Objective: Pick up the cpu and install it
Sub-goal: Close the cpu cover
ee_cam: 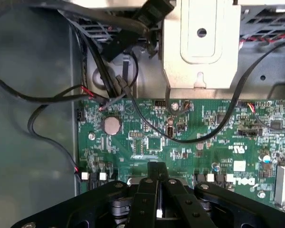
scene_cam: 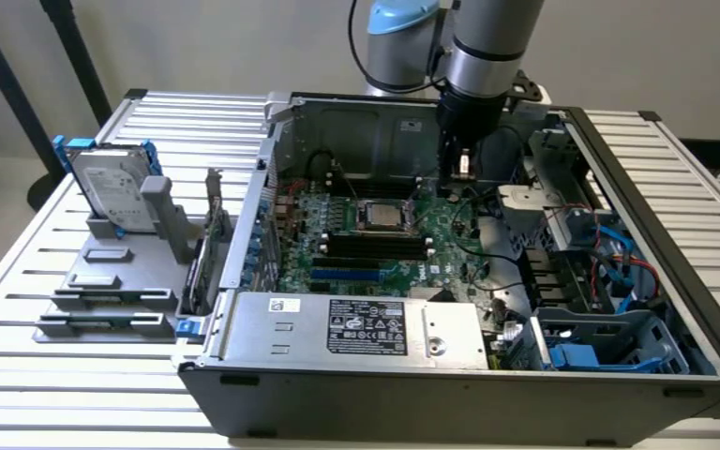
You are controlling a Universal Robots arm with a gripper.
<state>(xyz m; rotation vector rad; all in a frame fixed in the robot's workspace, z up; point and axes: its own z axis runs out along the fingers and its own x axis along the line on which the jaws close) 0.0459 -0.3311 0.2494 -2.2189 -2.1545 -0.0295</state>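
My gripper hangs inside the open computer case, low over the green motherboard near its back edge. Its fingers are pressed together, shut. A thin pale sliver shows between the fingers, back from the tips; I cannot tell what it is. A small silver-grey square that looks like the cpu lies flat in the socket at the middle of the board. It sits toward the exterior view's left of the gripper and apart from it. In the wrist view, the board with a coin cell lies just beyond the fingertips.
Black cables loop across the board and case floor near the gripper. A metal bracket stands past the board. A silver box with a black label sits at the case front. A hard drive in a blue bracket stands on a grey fixture outside.
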